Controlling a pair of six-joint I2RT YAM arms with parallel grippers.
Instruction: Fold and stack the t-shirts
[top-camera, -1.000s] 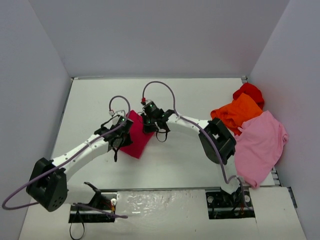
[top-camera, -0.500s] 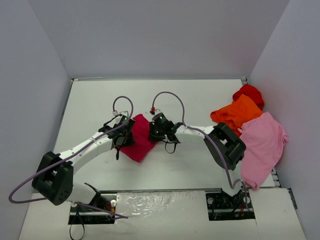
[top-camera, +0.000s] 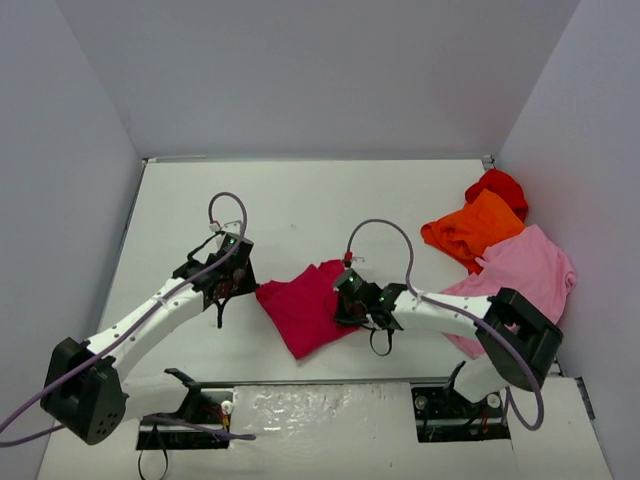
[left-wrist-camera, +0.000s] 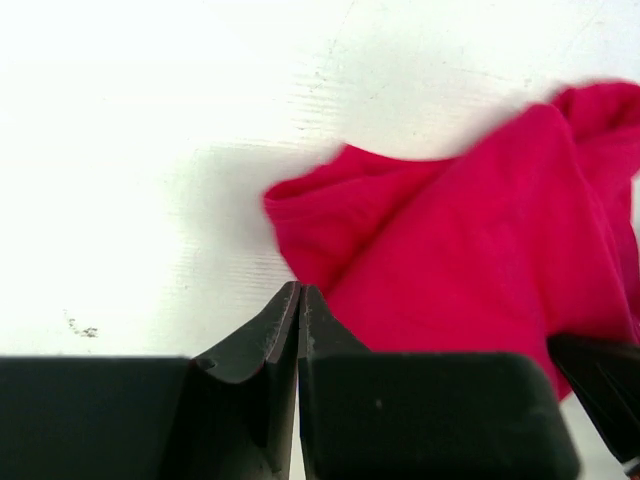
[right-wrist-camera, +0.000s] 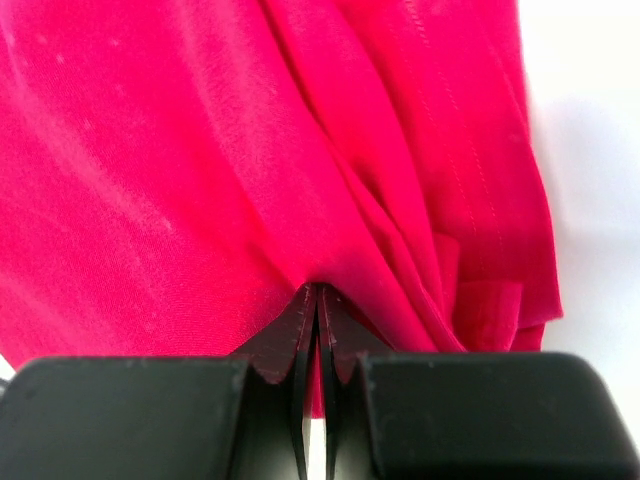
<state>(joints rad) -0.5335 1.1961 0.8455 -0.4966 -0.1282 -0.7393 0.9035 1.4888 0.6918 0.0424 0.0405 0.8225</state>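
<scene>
The raspberry-red t-shirt (top-camera: 305, 308) lies folded into a rough square on the white table (top-camera: 300, 200), near the front middle. My right gripper (top-camera: 346, 306) is shut on a fold at the shirt's right side; in the right wrist view the cloth (right-wrist-camera: 200, 150) bunches into the pinched fingertips of the right gripper (right-wrist-camera: 317, 292). My left gripper (top-camera: 238, 287) sits just left of the shirt, shut with nothing in it. In the left wrist view the left gripper's closed tips (left-wrist-camera: 300, 292) point at the shirt's left corner (left-wrist-camera: 450, 230).
An orange t-shirt (top-camera: 470, 225), a bright red one (top-camera: 498, 185) and a pale pink one (top-camera: 522, 280) lie heaped at the right edge by the wall. The right arm's forearm (top-camera: 440, 312) lies low across the table in front of the pink shirt.
The right gripper has dragged the raspberry shirt toward the front and right. The shirt has come away from the left gripper, which has barely moved.
</scene>
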